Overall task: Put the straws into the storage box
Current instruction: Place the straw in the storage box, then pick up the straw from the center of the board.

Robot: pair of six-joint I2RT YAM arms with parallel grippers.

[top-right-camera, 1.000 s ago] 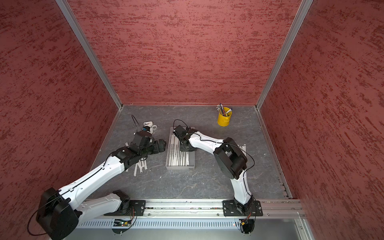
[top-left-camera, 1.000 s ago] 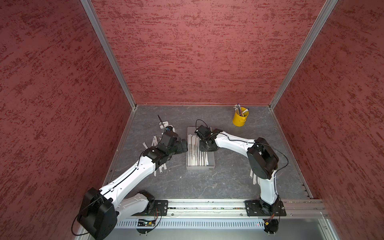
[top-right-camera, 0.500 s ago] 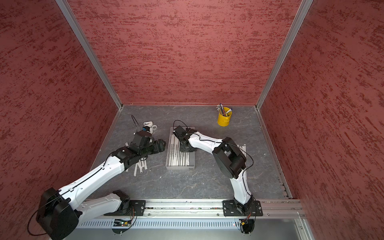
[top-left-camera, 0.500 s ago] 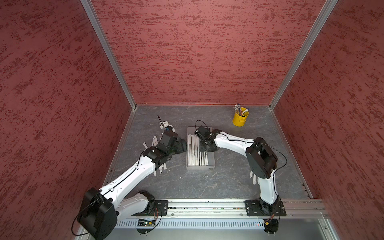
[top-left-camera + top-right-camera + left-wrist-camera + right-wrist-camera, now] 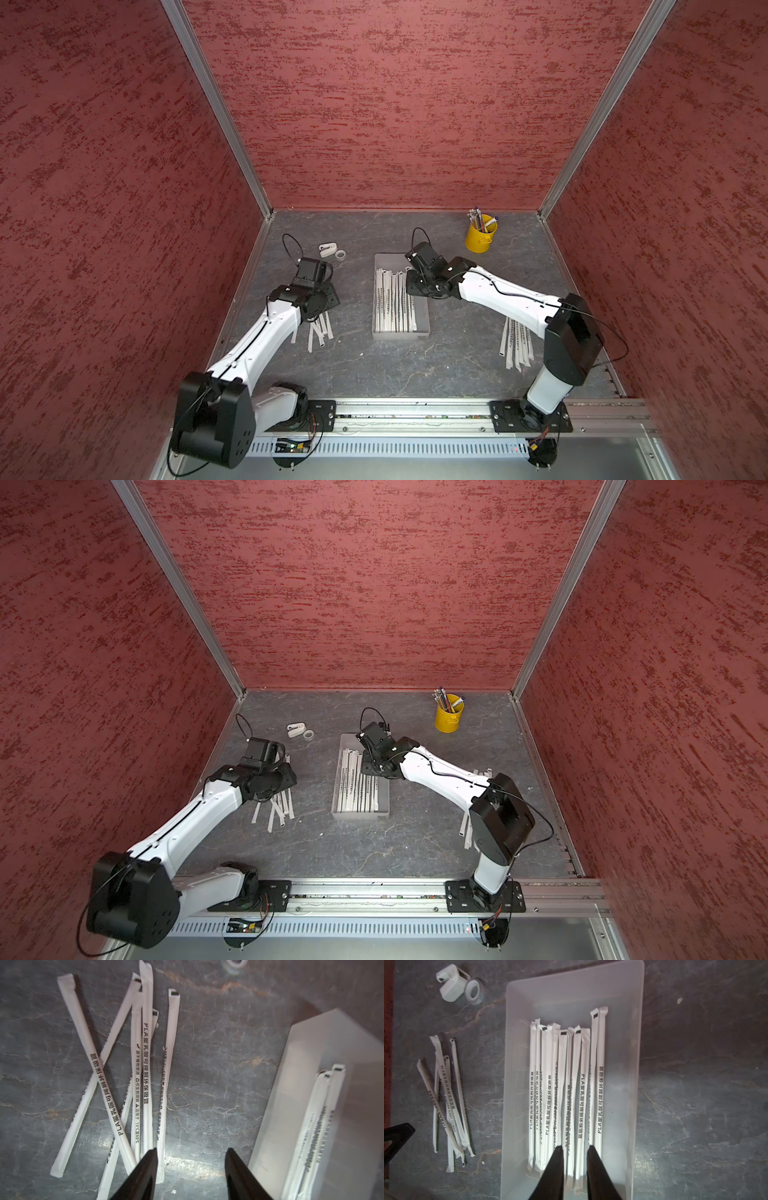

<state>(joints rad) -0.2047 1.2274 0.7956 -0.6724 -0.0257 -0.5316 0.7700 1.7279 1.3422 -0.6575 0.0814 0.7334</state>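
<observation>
A: Where are the white paper-wrapped straws [image 5: 564, 1084] seen?
B: Rowed in the translucent plastic storage box [image 5: 571, 995]; others are scattered left; left gripper [image 5: 191, 1149] is spread wide, right gripper [image 5: 575, 1147] barely parted; nothing is gripped.

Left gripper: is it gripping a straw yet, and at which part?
Nothing is held. The left gripper is open above the loose straws; one straw's end lies just inside one finger, but the jaws have not closed on it.
</observation>
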